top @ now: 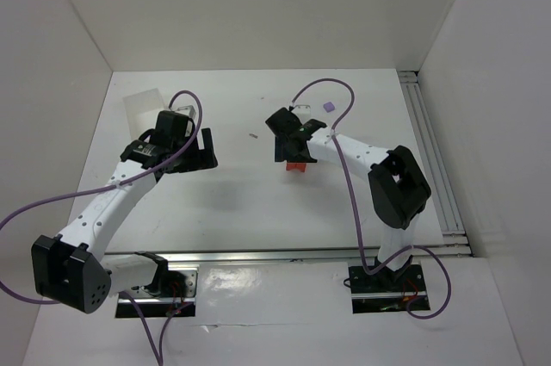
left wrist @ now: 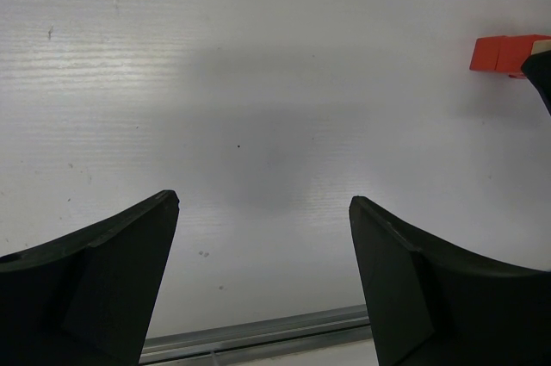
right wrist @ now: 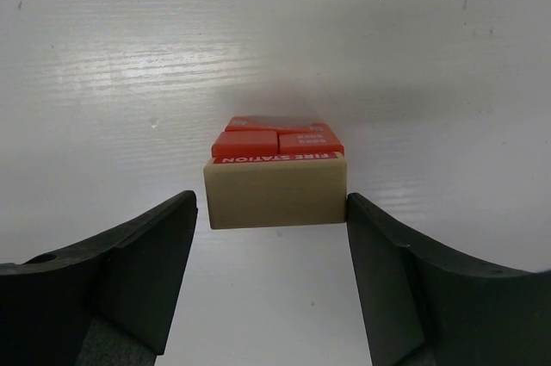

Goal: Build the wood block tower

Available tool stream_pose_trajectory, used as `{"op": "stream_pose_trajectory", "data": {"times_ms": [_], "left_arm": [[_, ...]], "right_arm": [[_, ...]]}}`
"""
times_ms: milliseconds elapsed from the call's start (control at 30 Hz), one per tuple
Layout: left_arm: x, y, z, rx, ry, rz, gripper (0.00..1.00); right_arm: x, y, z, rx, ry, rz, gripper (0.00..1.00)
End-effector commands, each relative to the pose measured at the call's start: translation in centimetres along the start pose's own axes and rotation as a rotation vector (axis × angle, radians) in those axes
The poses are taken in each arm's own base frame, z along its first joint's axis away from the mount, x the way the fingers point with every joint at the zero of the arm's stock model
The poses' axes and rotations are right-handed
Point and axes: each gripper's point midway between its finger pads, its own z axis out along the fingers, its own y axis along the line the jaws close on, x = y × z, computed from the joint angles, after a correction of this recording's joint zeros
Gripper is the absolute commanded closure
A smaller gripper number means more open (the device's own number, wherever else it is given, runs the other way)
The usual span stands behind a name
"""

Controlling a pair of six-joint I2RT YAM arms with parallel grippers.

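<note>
White walls close in a white desk (top: 250, 211), and the wood block tower (top: 295, 165) sits near its middle, directly under my right hand (right wrist: 271, 197). From the right wrist I see a pale tan block (right wrist: 275, 198) nearest me, with a red strip along its top edge reading FIRE STATION, and red-orange blocks (right wrist: 277, 138) just past it; I cannot tell whether they rest on the tan block or stand behind it. My right fingers are spread to either side of the tan block. The one on the right of the view looks to be touching its side, and the other stands just off it with a sliver of desk showing between, so I am not pinching it. My left hand (left wrist: 263, 201) hangs well to the left of the tower, spread wide over bare desk with nothing between its fingers, and the red-orange blocks show at the far right edge of its view. One lilac cube (top: 329, 106) lies on the desk beyond the tower, slightly to its right and apart from it. A translucent plastic box (top: 142, 106) sits far to the tower's left near the back wall, and a tiny dark speck (top: 253, 135) lies between the box and the tower.
</note>
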Motion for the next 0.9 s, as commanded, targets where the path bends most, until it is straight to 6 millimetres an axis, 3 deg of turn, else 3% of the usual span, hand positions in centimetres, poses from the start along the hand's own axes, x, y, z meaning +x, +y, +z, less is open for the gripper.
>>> {"op": "stream_pose_trajectory", "data": {"times_ms": [0, 333, 433, 867], "left_arm": [[-0.65, -0.66, -0.54, 0.034, -0.038, -0.002, 0.07], [-0.65, -0.66, -0.54, 0.034, -0.038, -0.002, 0.07], [-0.65, -0.66, -0.54, 0.034, -0.038, -0.002, 0.07], [-0.59, -0.81, -0.56, 0.043, -0.034, -0.002, 0.07]], "right_arm": [[-1.70, 0.47, -0.89, 0.008, -0.047, 0.024, 0.24], [-1.85, 0.53, -1.06, 0.008, -0.047, 0.034, 0.27], [-1.85, 0.53, -1.06, 0.008, -0.047, 0.034, 0.21], [-1.61, -0.18, -0.75, 0.048, -0.047, 0.030, 0.21]]}}
